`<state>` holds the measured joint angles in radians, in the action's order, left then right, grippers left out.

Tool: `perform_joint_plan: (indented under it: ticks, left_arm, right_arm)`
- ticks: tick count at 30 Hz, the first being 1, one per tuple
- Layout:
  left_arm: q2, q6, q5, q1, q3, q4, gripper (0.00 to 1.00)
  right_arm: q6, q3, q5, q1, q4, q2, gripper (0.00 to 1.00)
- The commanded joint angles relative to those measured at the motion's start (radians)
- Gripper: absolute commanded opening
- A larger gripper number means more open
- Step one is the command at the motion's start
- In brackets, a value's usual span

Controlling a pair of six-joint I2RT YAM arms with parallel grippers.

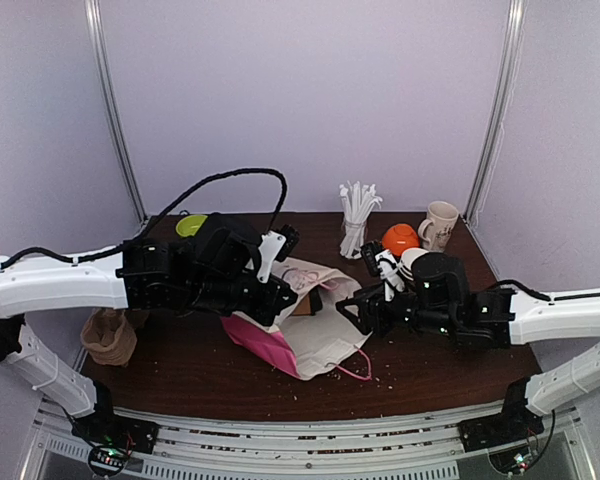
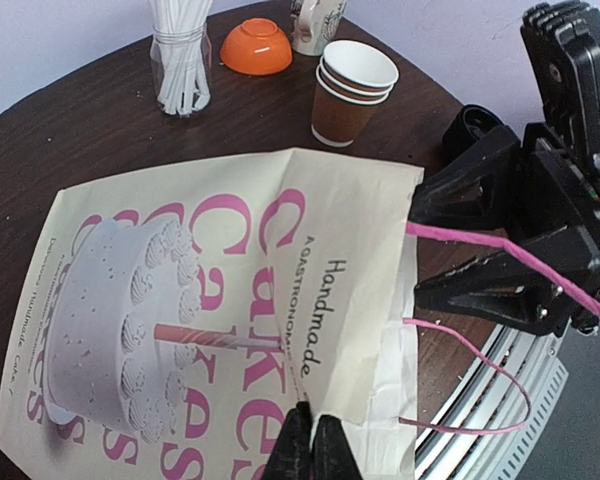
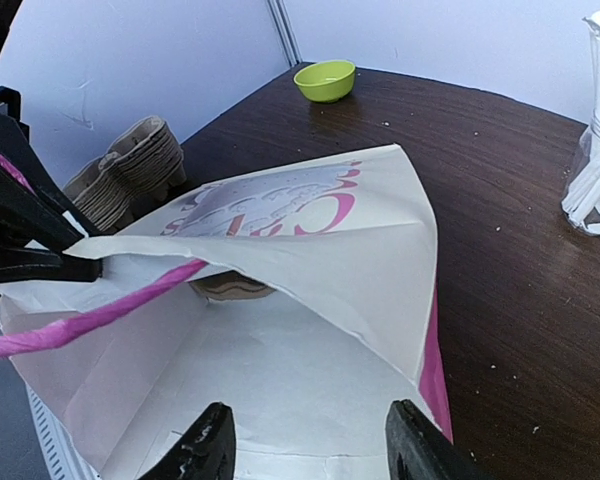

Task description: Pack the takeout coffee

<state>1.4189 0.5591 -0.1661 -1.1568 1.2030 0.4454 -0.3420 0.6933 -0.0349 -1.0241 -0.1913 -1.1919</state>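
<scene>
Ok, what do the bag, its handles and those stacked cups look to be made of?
The bag looks like matte cream paper with pink print: its creases and folded edges stay sharp. The handles are pink twisted cord, probably paper twine; the twist shows, the fibre does not. The stacked cups look like matte brown paper with white rolled rims.

A glass jar of white stirrers [image 1: 355, 225] [image 2: 180, 65] [image 3: 595, 190] stands upright near the far edge of the dark wooden desk [image 1: 180, 370]. Just to the right of the jar an orange bowl [image 1: 400, 238] [image 2: 256, 46] lies upside down. Beyond that bowl stands a cream mug [image 1: 440, 225] with brown print. Well to the left of the jar, by the same far edge, sits a small green bowl [image 1: 190, 225] [image 3: 325, 78]. Farthest from the jar, at the desk's left side, is a stack of brown cardboard cup carriers [image 1: 108, 335] [image 3: 130, 170].
</scene>
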Motion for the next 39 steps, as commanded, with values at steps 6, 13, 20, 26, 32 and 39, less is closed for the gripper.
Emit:
perform_joint_plan:
  ticks: [6,13,20,26,32,39]
  left_arm:
    - [0.047,0.200,0.004,0.028,0.123,-0.005,0.00]
    - [0.067,0.256,0.069,0.064,0.144,-0.054,0.00]
    - [0.099,0.249,0.093,0.069,0.162,-0.075,0.00]
    - [0.095,0.271,0.078,0.085,0.171,-0.085,0.00]
    - [0.110,0.296,0.105,0.111,0.174,-0.096,0.00]
    - [0.133,0.299,0.130,0.115,0.198,-0.116,0.00]
  right_arm:
    - [-0.083,0.017,0.011,-0.012,-0.210,-0.097,0.52]
    - [-0.163,0.050,-0.172,-0.011,-0.202,-0.169,0.56]
    - [-0.175,0.114,-0.208,-0.003,-0.177,-0.278,0.63]
    - [-0.178,0.040,-0.199,-0.001,-0.292,-0.289,0.63]
    - [-0.109,-0.064,-0.122,-0.007,-0.400,-0.180,0.64]
    - [0.048,-0.034,-0.052,-0.012,-0.250,-0.176,0.60]
